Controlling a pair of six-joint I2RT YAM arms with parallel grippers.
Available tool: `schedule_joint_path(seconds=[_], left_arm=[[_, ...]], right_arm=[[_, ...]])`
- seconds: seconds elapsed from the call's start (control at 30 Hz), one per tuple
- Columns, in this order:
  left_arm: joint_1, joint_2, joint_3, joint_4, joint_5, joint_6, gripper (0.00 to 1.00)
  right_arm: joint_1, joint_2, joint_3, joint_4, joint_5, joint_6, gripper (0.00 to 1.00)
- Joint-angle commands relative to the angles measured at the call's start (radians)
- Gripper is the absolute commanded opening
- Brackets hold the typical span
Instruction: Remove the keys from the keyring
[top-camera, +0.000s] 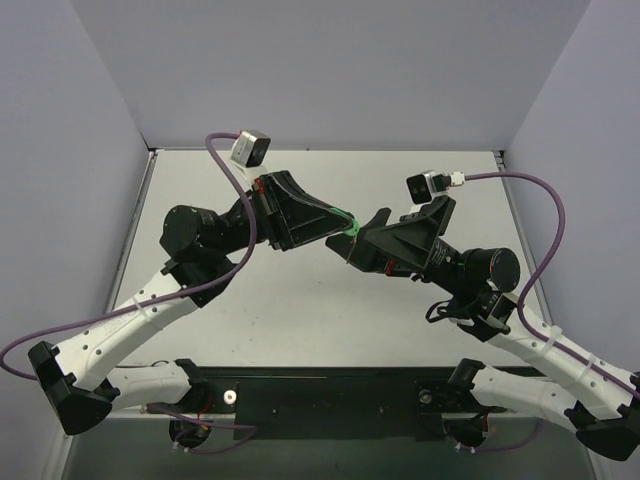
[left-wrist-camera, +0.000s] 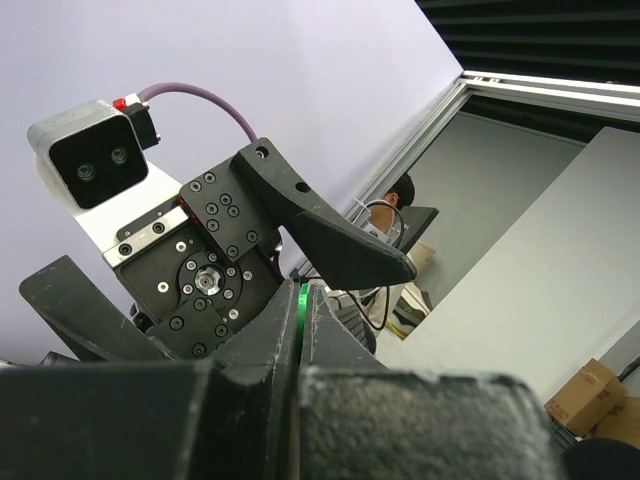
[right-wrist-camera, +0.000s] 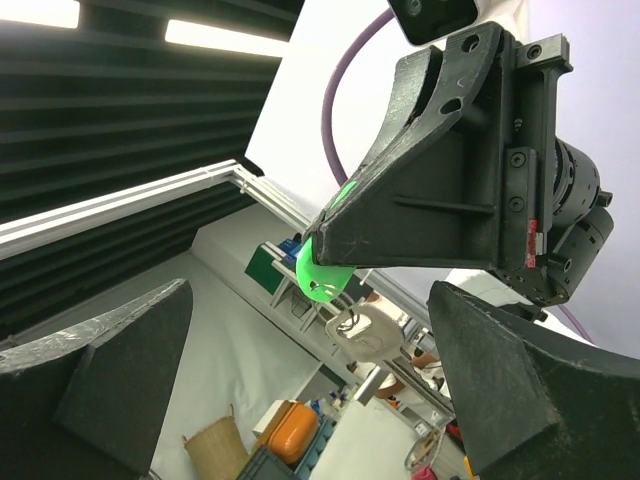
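Left tool (top-camera: 344, 224) clamped shut on the keyring (right-wrist-camera: 322, 272), green tag pinched edge-on between the fingertips. Held up off the worktop (top-camera: 300, 320), mid-air between the two arms.

Right tool (top-camera: 358, 238) fully open and holding nothing. Its tips sit just beside the tag, facing the left tool's tips. Contact can't be judged from the top view.

Orientation, right wrist view: the tag's long axis runs roughly down out of the left tool's tips. Rounded free end lowest, upper end buried in the grip. The small ring and key (right-wrist-camera: 358, 328) hang just below the tag's free end.

Top view: the tag is only a green speck at the tips, pointing towards the right tool.

Visibility:
- The key is tiny, pale and sits against background clutter. Outline and heading not readable, and I can't confirm how it sits on the ring.
- Left wrist view shows the tag only as a thin green sliver in the seam between its own fingers. Key and ring are hidden there.
- Key not resolvable in the top view.
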Motion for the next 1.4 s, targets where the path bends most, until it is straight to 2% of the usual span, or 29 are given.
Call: schedule_joint_path(seconds=[0.0, 0.43, 1.1, 1.37], left_arm=[[-0.007, 0.002, 0.046, 0.094, -0.013, -0.016, 0.0], [-0.007, -0.027, 0.003, 0.092, -0.037, 0.007, 0.0], [-0.004, -0.06, -0.042, 0.077, -0.042, 0.044, 0.0], [-0.004, -0.062, -0.043, 0.076, -0.062, 0.047, 0.0]], right_arm=[[0.013, -0.02, 0.025, 0.095, 0.02, -0.019, 1.0], [0.018, -0.055, 0.01, 0.054, 0.043, -0.048, 0.92], [0.021, -0.06, 0.01, 0.022, 0.066, -0.053, 0.72], [0.027, -0.055, 0.009, 0.02, 0.064, -0.061, 0.69]])
